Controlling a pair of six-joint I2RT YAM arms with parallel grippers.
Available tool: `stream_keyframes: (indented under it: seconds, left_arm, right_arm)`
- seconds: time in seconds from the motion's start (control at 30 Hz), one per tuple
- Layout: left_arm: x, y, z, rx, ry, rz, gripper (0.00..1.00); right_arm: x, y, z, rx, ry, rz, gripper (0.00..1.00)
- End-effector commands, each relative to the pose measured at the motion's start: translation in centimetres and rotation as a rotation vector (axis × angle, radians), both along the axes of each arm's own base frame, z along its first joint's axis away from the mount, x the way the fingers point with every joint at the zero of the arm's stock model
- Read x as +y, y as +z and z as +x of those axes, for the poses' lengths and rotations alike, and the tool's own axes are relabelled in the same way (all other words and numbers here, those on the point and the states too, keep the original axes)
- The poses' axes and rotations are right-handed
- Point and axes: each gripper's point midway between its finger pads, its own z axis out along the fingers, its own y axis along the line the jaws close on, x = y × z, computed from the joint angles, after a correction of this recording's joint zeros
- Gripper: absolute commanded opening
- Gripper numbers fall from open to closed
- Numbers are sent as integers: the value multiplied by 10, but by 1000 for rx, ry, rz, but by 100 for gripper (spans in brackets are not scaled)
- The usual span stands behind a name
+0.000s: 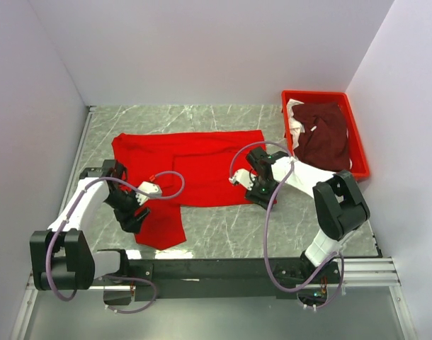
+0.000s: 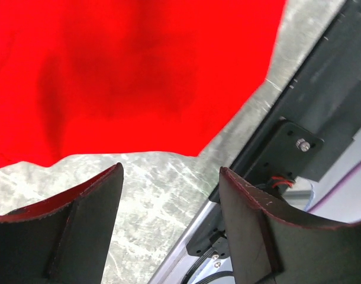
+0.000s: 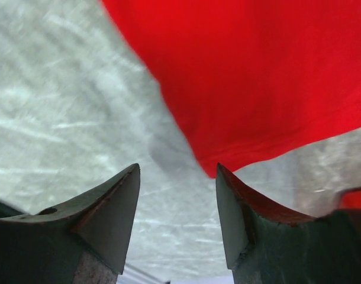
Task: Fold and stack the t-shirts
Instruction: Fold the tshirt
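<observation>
Likely step: folding red t-shirt (image 1: 191, 166), frame centre. Left fingers (image 2: 80, 213) and right fingers (image 3: 103, 207) released, empty, near its lower edge. Next: pinch edge, fold upward. Maroon t-shirt (image 1: 326, 134) waits, upper right.

A red plastic tray (image 1: 314, 94) sits at the far right corner of the grey marbled table (image 1: 223, 227).

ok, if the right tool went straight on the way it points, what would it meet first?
Probably the corner of the red t-shirt: the right tool, open, aims at that hem edge. Bare table lies right beside it, and depth is unclear, so it could touch the marble first.
</observation>
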Motion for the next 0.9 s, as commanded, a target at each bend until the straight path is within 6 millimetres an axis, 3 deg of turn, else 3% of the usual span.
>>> stream_keyframes:
  seconds: [0.0,0.13,0.4,0.73,0.87]
  left_arm:
    - [2,-2,17,-45,35,19,71]
    - [1,2,22,-47,52,16,70]
    - [6,-6,9,-22,-41,71,70]
    - [-10,-24,-8,-47,-225,159,73]
    - [-20,-29,-15,3,-276,198,72]
  right_arm:
    - [7,5,21,-108,-5,26,59]
    - [1,-5,14,-95,18,2,52]
    - [-11,-22,10,-97,33,-47,43]
    - [-8,-24,21,-125,1,-53,3]
    - [-5,-21,25,-122,-23,-47,0]
